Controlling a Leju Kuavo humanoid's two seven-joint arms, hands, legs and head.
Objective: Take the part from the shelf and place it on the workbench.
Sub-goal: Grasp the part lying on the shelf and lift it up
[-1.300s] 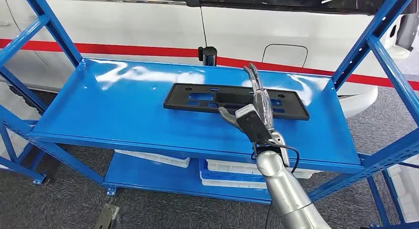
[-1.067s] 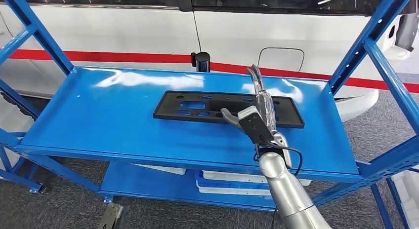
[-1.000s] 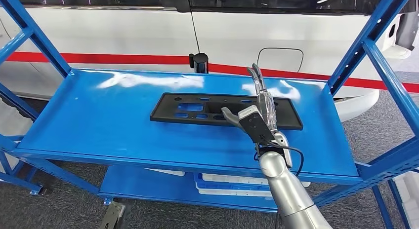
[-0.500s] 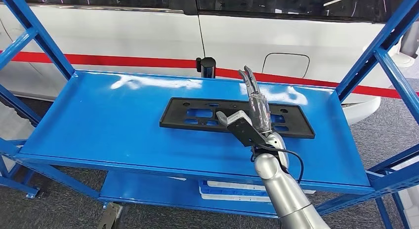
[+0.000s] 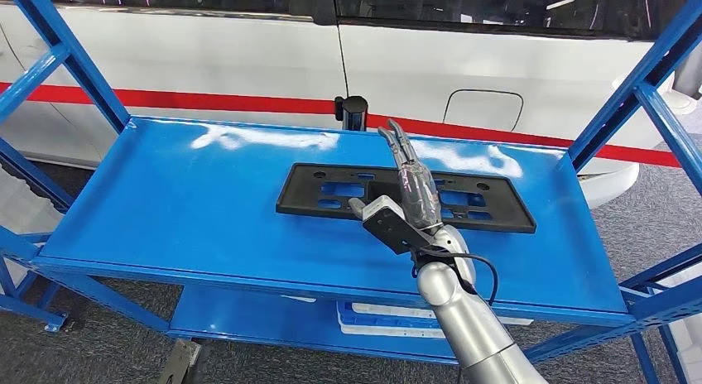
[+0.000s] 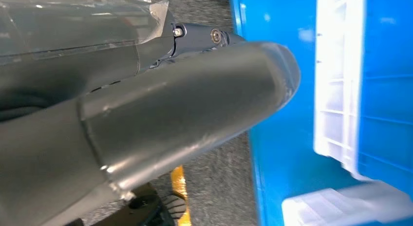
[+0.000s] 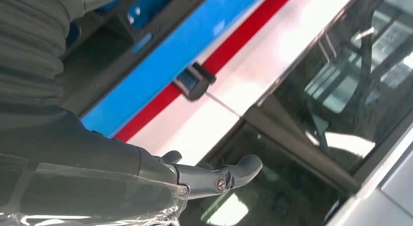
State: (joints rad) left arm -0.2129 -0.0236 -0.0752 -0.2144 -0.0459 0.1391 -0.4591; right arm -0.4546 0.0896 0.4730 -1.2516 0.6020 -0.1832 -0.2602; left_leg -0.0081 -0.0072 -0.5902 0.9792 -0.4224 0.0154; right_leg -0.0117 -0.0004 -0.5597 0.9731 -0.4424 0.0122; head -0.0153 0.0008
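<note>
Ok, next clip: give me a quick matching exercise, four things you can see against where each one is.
Things:
1. black part
2. right hand
3. white trays
4. red stripe

Places:
A. on the shelf's lower level
B. along the white vehicle's side
C. lying flat on the blue top shelf
D. above the part, fingers stretched out

Pairs: 1-C, 2-D, 3-A, 4-B

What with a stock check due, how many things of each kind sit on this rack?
Part: 1
White trays: 2
Total: 3
</note>
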